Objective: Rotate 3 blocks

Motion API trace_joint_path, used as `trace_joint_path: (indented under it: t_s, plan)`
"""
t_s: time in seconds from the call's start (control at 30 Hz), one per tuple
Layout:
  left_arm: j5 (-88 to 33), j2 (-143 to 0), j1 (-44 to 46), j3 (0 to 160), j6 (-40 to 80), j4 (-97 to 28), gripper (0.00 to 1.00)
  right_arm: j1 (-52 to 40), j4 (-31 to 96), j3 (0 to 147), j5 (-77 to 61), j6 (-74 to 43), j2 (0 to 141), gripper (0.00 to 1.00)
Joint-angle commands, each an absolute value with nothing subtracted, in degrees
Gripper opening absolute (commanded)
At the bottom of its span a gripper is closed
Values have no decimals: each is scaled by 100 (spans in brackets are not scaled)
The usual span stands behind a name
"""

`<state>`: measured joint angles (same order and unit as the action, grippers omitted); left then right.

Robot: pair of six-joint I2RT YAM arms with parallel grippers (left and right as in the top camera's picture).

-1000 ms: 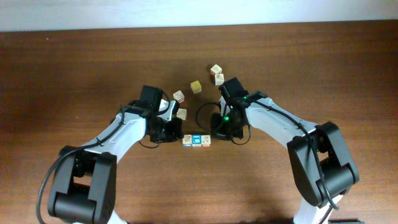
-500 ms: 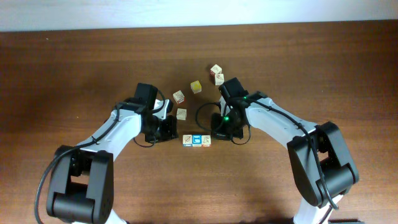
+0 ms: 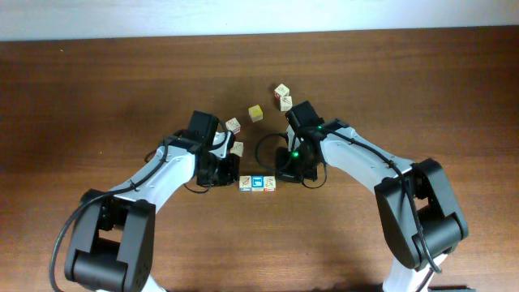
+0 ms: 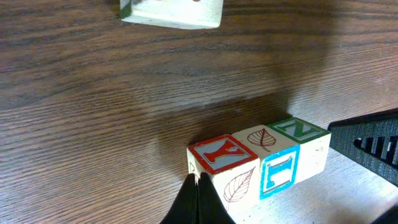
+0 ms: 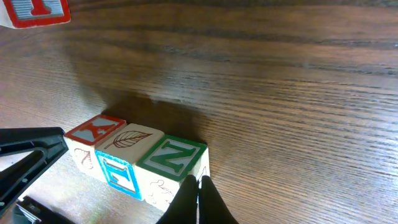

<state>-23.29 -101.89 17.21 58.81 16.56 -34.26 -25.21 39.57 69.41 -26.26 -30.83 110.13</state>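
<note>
Dark wood grain covers the table (image 3: 97,97), which is bounded at its far edge by a pale wall (image 3: 405,16). About midway between the left and right edges, towards the robot's side, three blocks (image 3: 256,184) are set touching in one straight row. In the left wrist view they are read as a red-framed block (image 4: 221,163) marked Y, a leaf-topped block (image 4: 267,158) with a blue-framed side, and a green-framed block (image 4: 305,140) marked N.

The left tool (image 4: 198,199) is pressed fully together, with nothing held, and is placed at the outer corner of the red-framed block; contact cannot be judged. The right tool (image 5: 199,199) is likewise pinched together and empty, at the outer corner of the green-framed block. The row is thus flanked by both tools.

Five loose blocks are scattered towards the far edge: one (image 3: 237,148) just beside the left arm's wrist, another (image 3: 233,126) near it, a yellowish one (image 3: 256,113), and a touching pair (image 3: 283,96) just beyond the right arm.
</note>
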Motion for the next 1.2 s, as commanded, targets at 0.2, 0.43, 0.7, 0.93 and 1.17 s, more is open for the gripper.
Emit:
trace_joint_path:
  t_s: [0.2, 0.43, 0.7, 0.93, 1.17]
  plan:
    - [-2178, -10005, 1782, 5863, 1883, -3601, 0, -2510, 3959, 6941, -2630, -3026, 11054, 4]
    - [-2176, -10082, 1914, 5830, 1881, -3492, 0, -2510, 3962, 6941, -2633, -3028, 11054, 5]
    - [-2178, -10082, 1914, 5811, 1881, -3461, 0, -2504, 3972, 6930, -2528, -3201, 11109, 4]
    - [-1927, -10084, 1914, 5763, 2228, -3492, 0, -2504, 4010, 6930, -2438, -3356, 11107, 4]
    - [-1970, -10084, 1940, 5745, 2198, -3435, 0, -2504, 4110, 6890, -2530, -3402, 11107, 4]
